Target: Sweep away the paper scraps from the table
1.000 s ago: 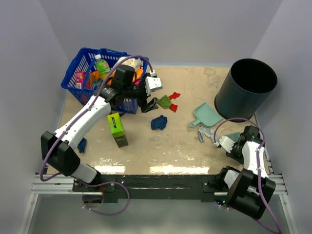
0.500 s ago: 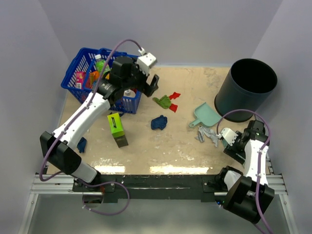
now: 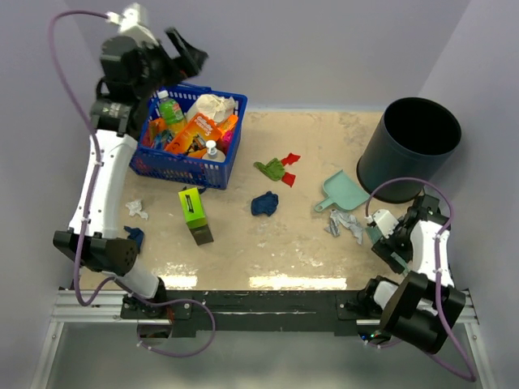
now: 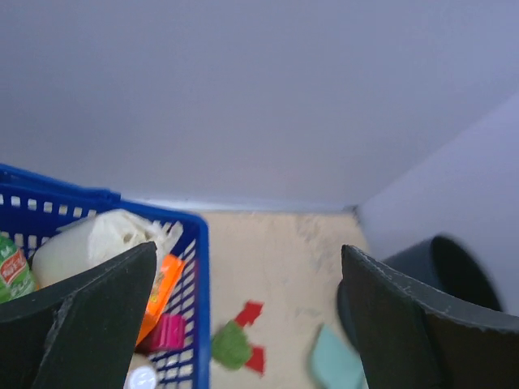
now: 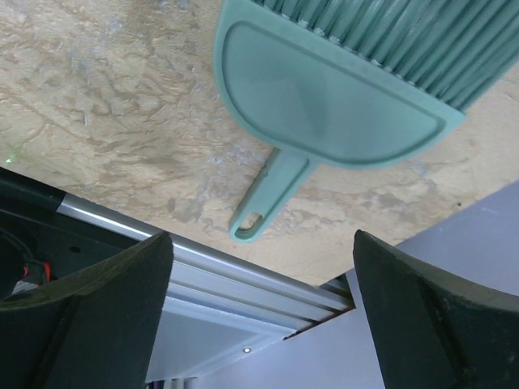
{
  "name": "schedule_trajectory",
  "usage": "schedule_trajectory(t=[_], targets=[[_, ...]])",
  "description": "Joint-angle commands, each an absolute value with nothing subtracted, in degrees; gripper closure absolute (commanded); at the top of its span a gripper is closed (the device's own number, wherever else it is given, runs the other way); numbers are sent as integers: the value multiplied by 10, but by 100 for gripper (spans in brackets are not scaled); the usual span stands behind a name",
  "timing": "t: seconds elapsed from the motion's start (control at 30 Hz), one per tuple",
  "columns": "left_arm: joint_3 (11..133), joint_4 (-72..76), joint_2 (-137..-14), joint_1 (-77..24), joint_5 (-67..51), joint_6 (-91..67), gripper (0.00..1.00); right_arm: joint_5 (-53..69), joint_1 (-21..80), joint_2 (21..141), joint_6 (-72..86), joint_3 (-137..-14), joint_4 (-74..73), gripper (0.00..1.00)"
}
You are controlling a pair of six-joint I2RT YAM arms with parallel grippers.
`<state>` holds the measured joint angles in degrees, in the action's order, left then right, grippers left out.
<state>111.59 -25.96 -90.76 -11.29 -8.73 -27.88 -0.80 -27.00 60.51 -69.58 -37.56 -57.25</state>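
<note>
Top external view: the beige table carries the black bin at far right and the blue basket at far left, above which the left gripper hangs high, fingers spread wide and empty. At the near right, the right gripper is likewise spread over the teal brush, which lies unheld near the dustpan. The paper scraps lie scattered on the table: dark blue, olive green and red mid-table, whitish-grey by the brush.

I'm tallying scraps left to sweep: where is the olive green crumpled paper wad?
In the top view, the olive green crumpled paper wad lies on the beige table right of the blue plastic basket, beside two small red paper scraps.
</note>
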Motion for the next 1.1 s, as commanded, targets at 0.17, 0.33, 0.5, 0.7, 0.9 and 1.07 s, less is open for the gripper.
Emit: schedule_trajectory(t=[0.17,0.33,0.5,0.7,0.9,1.07], targets=[[1233,-63,-940,52,-294,-735,0,-5,-269,664,-625,-425,-568,2],[1253,-50,-958,51,-296,-749,0,-22,-270,641,-654,-404,-581,1],[1259,-65,-965,45,-280,-766,0,-20,-270,626,-656,-388,-577,2],[1238,-54,-953,40,-289,-787,0,-10,-269,634,-645,-390,-572,2],[1191,38,-926,5,-312,-721,0,-2,-270,638,-657,-394,-566,1],[1007,114,-864,-55,-382,-505,0,43,-269,644,-639,-428,-575,2]])
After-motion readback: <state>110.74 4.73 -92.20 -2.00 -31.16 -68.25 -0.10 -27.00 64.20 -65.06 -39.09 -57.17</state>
